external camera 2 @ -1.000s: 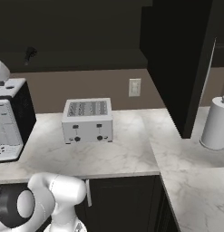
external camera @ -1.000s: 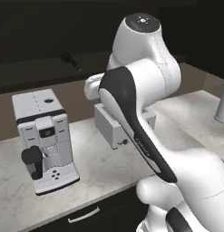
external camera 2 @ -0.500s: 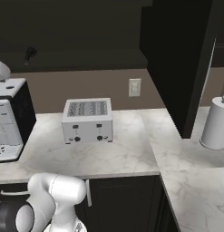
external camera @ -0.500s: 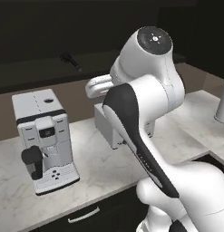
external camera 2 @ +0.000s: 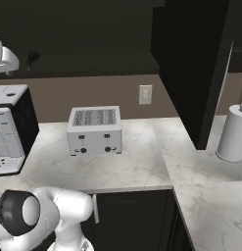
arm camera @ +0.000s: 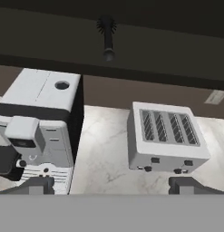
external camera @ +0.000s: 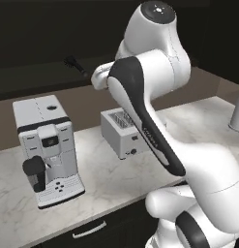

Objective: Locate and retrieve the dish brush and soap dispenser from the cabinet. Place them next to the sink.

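Note:
The all-black dish brush lies on the dark shelf of the black cabinet, its bristled head towards the back. The same brush rests on the shelf above the coffee machine, and from the other side it sits at the far left of the shelf. My gripper hangs in front of the shelf and below it, open, with nothing between its fingertips. It is still a good way short of the brush. The soap dispenser and the sink are out of view.
On the white marble counter stand a white-and-black coffee machine at the left and a grey toaster beside it. A plain grey cylinder stands at the right, past a tall black panel. A wall outlet sits behind the toaster.
My arm's upper links have risen and swung while the hand stays near the shelf. The jaws have stayed wide open and the counter things have not moved.

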Available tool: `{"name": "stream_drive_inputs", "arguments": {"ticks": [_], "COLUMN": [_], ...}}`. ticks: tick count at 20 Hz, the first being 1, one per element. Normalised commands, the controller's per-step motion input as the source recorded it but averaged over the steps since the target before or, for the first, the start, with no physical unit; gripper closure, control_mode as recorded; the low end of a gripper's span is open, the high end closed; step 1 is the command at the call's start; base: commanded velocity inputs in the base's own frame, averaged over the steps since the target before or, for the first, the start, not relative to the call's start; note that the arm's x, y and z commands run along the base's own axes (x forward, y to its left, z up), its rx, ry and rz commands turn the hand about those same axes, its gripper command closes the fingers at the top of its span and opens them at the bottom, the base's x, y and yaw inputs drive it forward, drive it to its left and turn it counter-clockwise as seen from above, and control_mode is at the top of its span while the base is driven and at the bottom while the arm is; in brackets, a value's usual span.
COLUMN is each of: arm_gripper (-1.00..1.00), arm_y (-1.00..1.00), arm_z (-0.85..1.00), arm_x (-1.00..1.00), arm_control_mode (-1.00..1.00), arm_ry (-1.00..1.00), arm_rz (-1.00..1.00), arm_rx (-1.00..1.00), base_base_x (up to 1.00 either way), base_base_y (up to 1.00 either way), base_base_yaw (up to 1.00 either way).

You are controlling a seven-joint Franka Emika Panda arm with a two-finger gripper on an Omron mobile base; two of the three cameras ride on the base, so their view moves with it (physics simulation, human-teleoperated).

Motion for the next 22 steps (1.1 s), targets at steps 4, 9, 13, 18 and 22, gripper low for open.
{"name": "stream_drive_inputs", "arguments": {"ticks": [4,9,13,18,22], "arm_gripper": [-1.00,-1.00,-1.00,-1.00,-1.00], "arm_y": [0.06,0.02,0.01,0.06,0.13], "arm_z": [0.06,-0.09,-0.06,-0.12,-0.19], "arm_x": [0.41,0.23,0.28,0.38,0.42], "arm_control_mode": [-1.00,-1.00,-1.00,-1.00,-1.00], "arm_ry": [0.07,-0.03,-0.03,0.04,0.05], "arm_rz": [0.00,-0.02,-0.02,0.00,0.00], "arm_rx": [-0.07,0.01,0.00,0.02,0.01], "base_base_x": [0.00,0.00,0.00,0.00,0.00], "base_base_y": [0.00,0.00,0.00,0.00,0.00], "base_base_yaw": [0.00,0.00,0.00,0.00,0.00]}}
